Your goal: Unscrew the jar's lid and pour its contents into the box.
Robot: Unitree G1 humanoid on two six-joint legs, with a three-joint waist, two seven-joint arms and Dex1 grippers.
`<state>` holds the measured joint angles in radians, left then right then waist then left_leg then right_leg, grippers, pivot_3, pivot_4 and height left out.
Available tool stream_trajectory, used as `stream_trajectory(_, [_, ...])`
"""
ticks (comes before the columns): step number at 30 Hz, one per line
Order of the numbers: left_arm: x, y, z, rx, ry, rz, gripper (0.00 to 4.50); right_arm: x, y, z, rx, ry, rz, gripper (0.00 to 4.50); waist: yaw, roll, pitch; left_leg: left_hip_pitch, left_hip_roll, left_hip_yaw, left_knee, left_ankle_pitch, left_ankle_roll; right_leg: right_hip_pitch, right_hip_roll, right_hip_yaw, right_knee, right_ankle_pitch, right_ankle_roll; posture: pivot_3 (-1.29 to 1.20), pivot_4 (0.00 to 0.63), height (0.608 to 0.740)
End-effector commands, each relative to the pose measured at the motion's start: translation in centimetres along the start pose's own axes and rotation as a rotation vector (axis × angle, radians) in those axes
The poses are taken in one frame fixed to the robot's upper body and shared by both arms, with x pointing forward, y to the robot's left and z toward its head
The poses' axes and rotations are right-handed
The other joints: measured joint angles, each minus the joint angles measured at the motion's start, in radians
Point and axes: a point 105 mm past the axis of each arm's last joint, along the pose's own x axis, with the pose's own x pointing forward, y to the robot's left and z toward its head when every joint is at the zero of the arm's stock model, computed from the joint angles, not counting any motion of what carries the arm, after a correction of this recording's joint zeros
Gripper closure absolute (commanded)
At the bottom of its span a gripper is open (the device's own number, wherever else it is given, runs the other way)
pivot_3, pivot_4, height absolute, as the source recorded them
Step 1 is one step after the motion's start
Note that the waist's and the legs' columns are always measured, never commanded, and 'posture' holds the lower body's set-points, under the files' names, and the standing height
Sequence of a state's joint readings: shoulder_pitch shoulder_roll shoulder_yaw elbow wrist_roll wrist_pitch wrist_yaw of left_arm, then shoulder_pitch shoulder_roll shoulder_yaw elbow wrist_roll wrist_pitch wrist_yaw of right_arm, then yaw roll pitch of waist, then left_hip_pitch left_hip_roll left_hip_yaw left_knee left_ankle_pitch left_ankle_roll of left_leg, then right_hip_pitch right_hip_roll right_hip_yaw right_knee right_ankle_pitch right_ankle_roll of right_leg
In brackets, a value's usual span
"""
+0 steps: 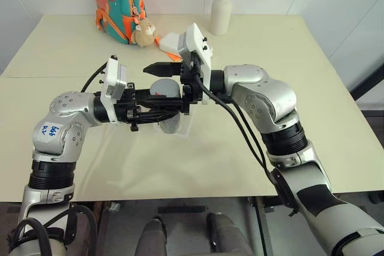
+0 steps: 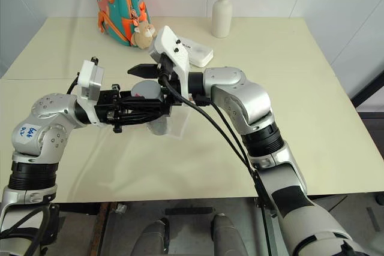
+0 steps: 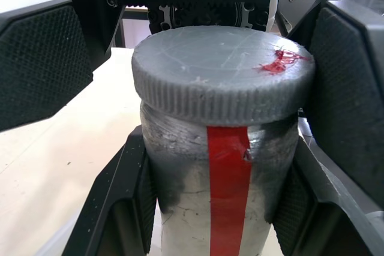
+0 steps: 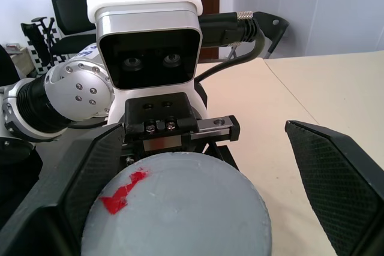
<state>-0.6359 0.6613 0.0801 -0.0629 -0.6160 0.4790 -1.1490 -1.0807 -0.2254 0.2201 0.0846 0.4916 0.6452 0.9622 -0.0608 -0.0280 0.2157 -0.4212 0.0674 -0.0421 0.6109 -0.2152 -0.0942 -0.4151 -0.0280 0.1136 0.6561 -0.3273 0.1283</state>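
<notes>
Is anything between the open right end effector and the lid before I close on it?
Nothing visible. The lid sits bare on the jar, which the left end effector clamps below the cap. The right end effector stands open, one finger on each side of the lid.

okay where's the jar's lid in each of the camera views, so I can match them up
Left eye view: the lid is at centre, between the two hands above the table.
Right eye view: left of centre, at the same spot.
Left wrist view: it spans the upper middle, capping the jar, which the left hand grips.
Right wrist view: it lies low, between the right hand's open fingers.
Shared landmark: the lid's red mark.
</notes>
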Motion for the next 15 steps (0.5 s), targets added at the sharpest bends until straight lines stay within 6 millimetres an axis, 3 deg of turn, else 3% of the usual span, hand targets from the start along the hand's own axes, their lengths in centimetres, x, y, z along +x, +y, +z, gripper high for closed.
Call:
stream_trajectory(1, [0.1,-0.8,1.0,0.049,-0.025,-0.047,2.44,-2.6,-2.1,1.4,-0.069,-0.020,-0.105,0.03,0.001,0.000,0.000,0.000,0.000,0.000,0.000,0.000,0.000,0.000,0.000,0.000,0.000,0.000,0.000,0.00,0.150,0.740])
stream_trajectory(15, [-0.4,-0.8,0.9,0.046,-0.014,-0.034,2.44,-7.7,-4.2,0.4,-0.045,0.026,-0.188,0.03,0.000,0.000,0.000,0.000,0.000,0.000,0.000,0.000,0.000,0.000,0.000,0.000,0.000,0.000,0.000,0.00,0.150,0.740])
